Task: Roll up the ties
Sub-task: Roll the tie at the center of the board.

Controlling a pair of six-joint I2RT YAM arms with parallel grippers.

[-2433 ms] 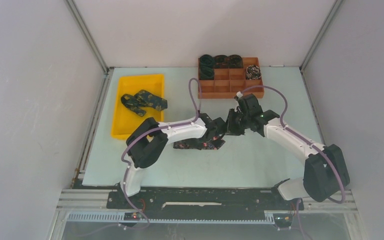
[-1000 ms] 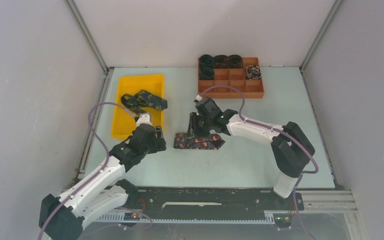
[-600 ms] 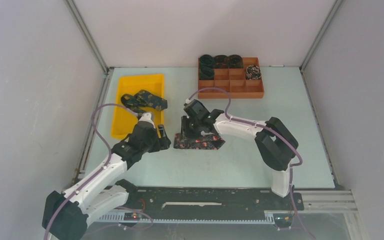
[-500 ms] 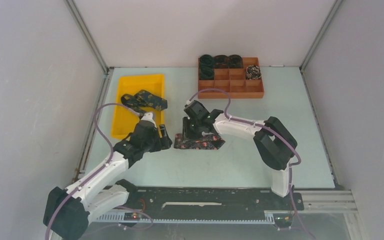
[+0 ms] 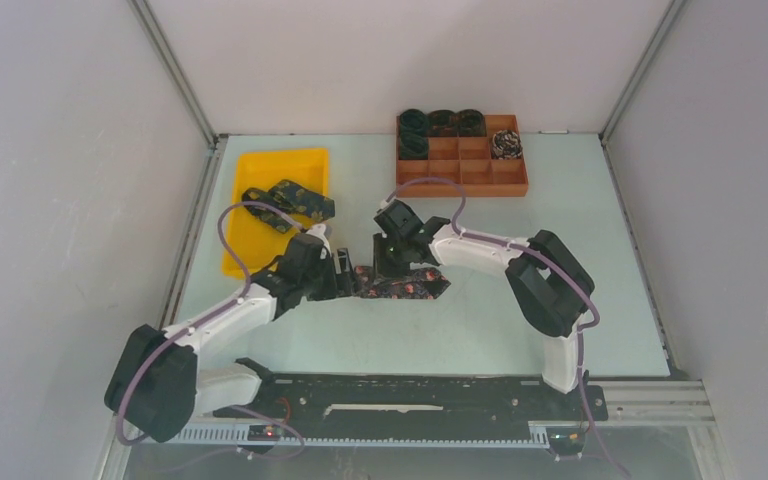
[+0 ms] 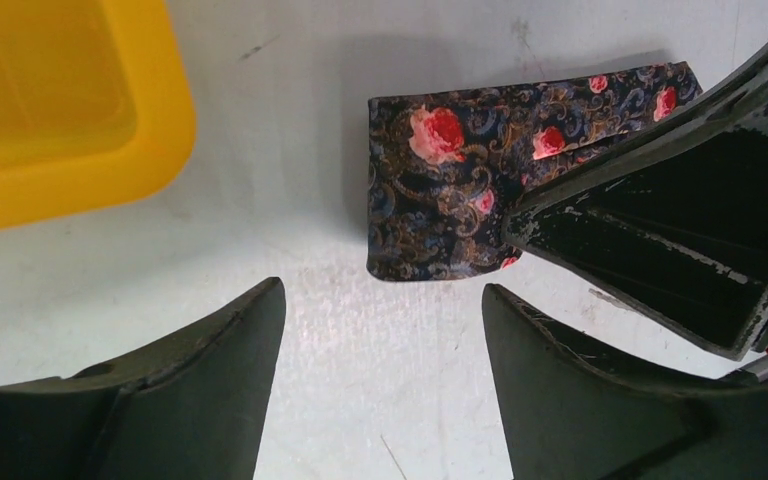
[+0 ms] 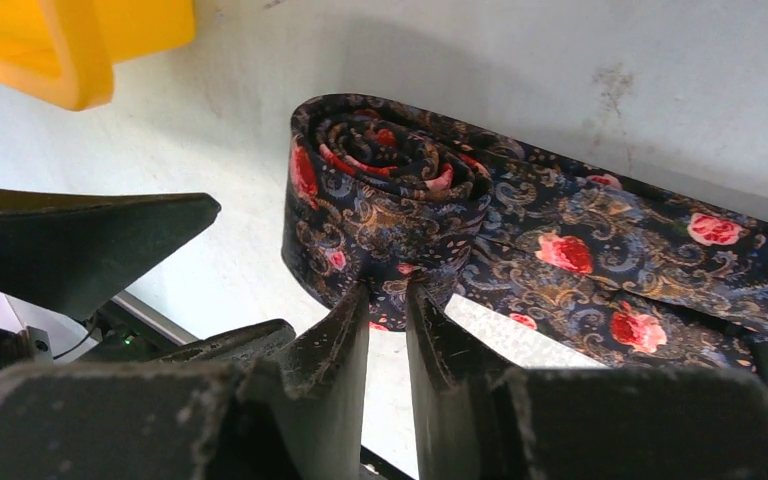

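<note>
A dark tie (image 5: 405,285) with red roses lies flat on the table in the top view. Its left end is rolled into a small coil (image 7: 390,185). My right gripper (image 7: 388,292) comes down on that coil, its fingers nearly together and pinching the coil's lower edge. My left gripper (image 6: 385,335) stands open just left of the tie's end (image 6: 440,190), with only bare table between its fingers. In the top view the left gripper (image 5: 345,276) and the right gripper (image 5: 390,264) almost meet over the tie's left end.
A yellow tray (image 5: 260,245) at the left holds more unrolled ties (image 5: 290,200). An orange divided box (image 5: 460,172) at the back holds several rolled ties (image 5: 442,122). The tray's corner (image 6: 60,120) lies close to my left gripper.
My left arm has turned and risen a little, its open gripper now at the tie's left end. The right gripper's fingers have narrowed onto the coil and shifted left.
</note>
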